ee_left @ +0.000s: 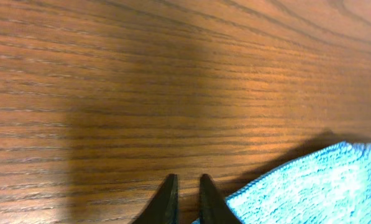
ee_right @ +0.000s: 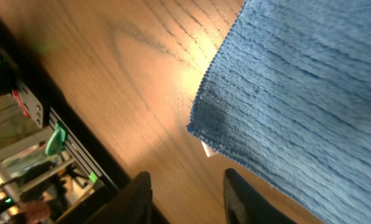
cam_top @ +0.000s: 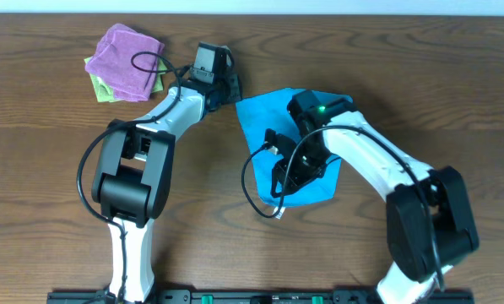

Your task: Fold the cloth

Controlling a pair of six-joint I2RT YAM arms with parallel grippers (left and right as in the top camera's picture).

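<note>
Looking at our left fingers (ee_left: 169,202), how do they stand?

Nearly together: we see only a thin slit between the tips, with bare wood showing through it. The cloth (ee_left: 316,180) lies just beside them, on the right of the wrist view, and its edge runs up to the nearer finger. Whether they pinch that edge we cannot tell

And our right fingers (ee_right: 138,196)?

Partly open, with nothing between them that we can see. A corner of the cloth sits just ahead of the gap, and the cloth's edge runs on past one finger. A small white tag (ee_right: 206,149) peeks out from under that corner, also just ahead of the fingers

Does the cloth touch those fingers?

We cannot tell from the wrist view. From overhead, our right fingers are over the cloth's near half, and our left fingers are at its far corner

So where does the cloth lie overall?

On the tabletop (cam_top: 49,169), reaching from one pair of fingers to the other. A purple cloth (cam_top: 127,55) lies on a green cloth (cam_top: 104,91), well apart from our left fingers, on the side away from the blue one
</note>
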